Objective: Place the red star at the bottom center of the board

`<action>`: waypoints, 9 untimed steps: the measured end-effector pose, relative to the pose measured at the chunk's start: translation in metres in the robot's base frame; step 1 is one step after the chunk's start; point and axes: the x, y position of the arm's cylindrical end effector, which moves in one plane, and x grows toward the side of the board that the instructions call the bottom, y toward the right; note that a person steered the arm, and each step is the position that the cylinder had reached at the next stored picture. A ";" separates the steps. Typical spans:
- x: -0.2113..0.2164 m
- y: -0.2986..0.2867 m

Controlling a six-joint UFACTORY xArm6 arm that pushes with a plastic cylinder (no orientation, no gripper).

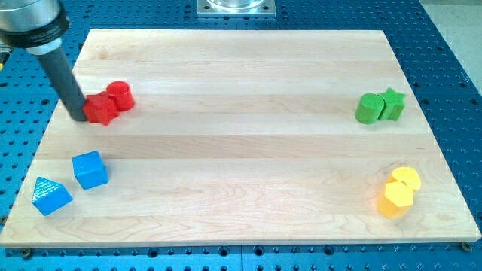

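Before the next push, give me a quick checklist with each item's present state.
1. My tip at the red star: ok, at its left edge.
2. Star free of neighbours: not ok, the red cylinder sits against its upper right.
3. Star at bottom centre: not ok, it is upper left.
4. Path to bottom centre: ok, the blue cube lies left of it.
5. Star on the board: ok.
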 end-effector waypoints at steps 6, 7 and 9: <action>0.031 0.207; 0.095 0.207; 0.110 0.170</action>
